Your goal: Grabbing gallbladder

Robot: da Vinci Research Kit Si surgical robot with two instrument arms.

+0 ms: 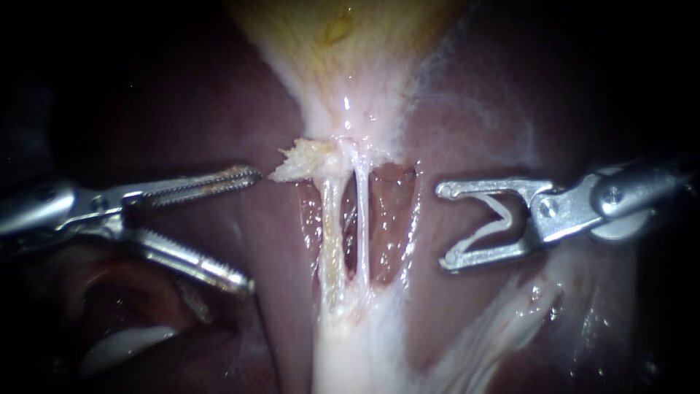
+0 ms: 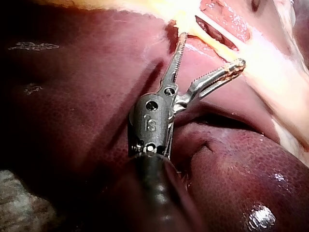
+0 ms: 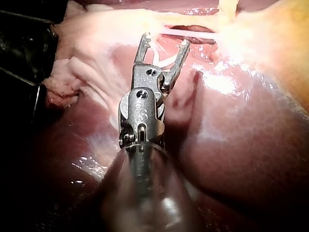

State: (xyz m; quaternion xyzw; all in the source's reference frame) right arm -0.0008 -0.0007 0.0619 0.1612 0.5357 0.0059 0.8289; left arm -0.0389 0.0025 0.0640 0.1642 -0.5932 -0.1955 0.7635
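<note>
Two tubes (image 1: 329, 226) are framed between jaws: left instrument (image 1: 251, 230) spread empty, right instrument (image 1: 443, 226) clasped around a white clip (image 1: 481, 233).

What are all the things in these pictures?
liver: one, dark red, under and around everything.
gallbladder: one, yellowish, top middle of the endoscope view, narrowing toward the tubes.
tubes: two, pale white, side by side, below the gallbladder.
frayed bit: one, pale yellow, at the tubes' upper end.
clip: one, white, V-shaped, right of the tubes.
left instrument: one, silver, toothed jaws open, upper jaw's tip near the frayed bit.
right instrument: one, silver, jaws holding the clip.
</note>
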